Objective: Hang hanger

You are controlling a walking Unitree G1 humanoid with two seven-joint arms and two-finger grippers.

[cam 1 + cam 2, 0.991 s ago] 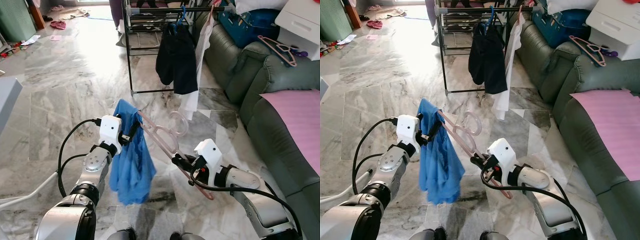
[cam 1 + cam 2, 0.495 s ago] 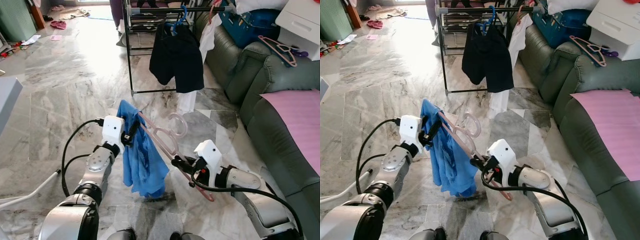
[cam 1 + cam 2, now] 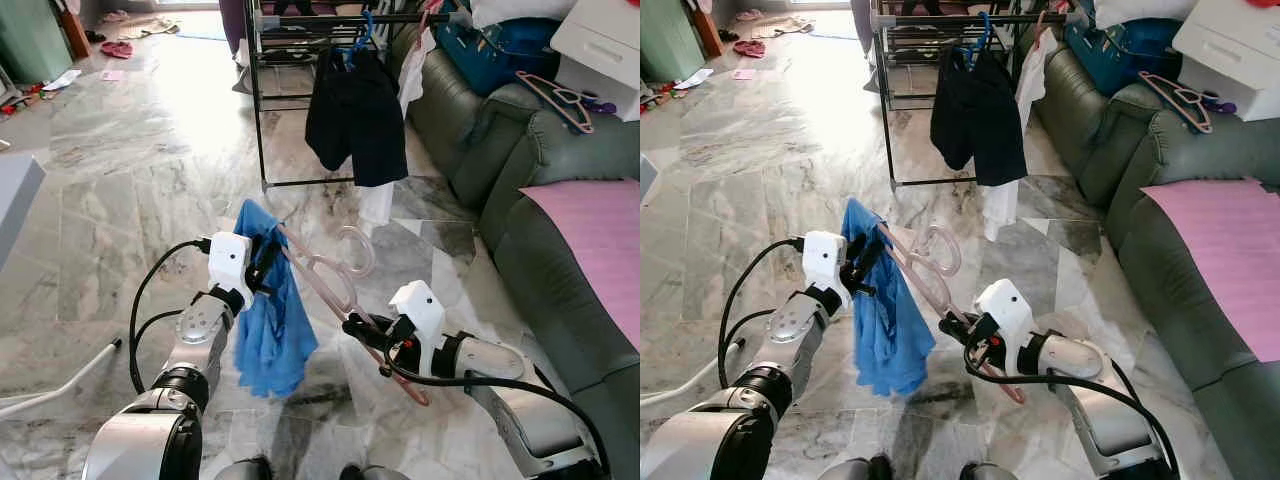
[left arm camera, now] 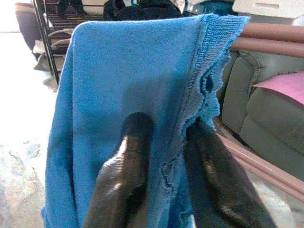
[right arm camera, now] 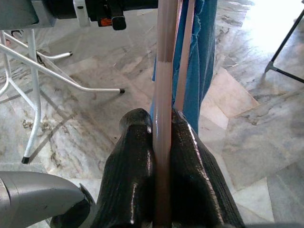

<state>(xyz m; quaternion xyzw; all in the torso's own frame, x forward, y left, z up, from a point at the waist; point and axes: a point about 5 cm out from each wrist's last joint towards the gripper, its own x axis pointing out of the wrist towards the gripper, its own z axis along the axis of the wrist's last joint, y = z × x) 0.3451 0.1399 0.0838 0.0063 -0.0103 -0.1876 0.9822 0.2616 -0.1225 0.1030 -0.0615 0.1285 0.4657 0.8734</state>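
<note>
While the right gripper (image 3: 362, 329) clamps the pink hanger (image 3: 322, 275), left gripper (image 3: 264, 266) is open around the blue cloth (image 3: 268, 325); rack (image 3: 300, 20) lies ahead.

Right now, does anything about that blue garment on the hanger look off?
Yes. The blue garment hangs bunched at one end of the pink hanger, by the left gripper, not spread across both shoulders.

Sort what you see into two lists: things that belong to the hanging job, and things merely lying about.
Belonging to the job:
- pink hanger, pinched in the right claw
- blue garment on it, between the left claw's open fingers
- clothes rack with a black garment

Lying about:
- spare pink hanger on the green sofa
- pink cloth
- blue basket
</note>
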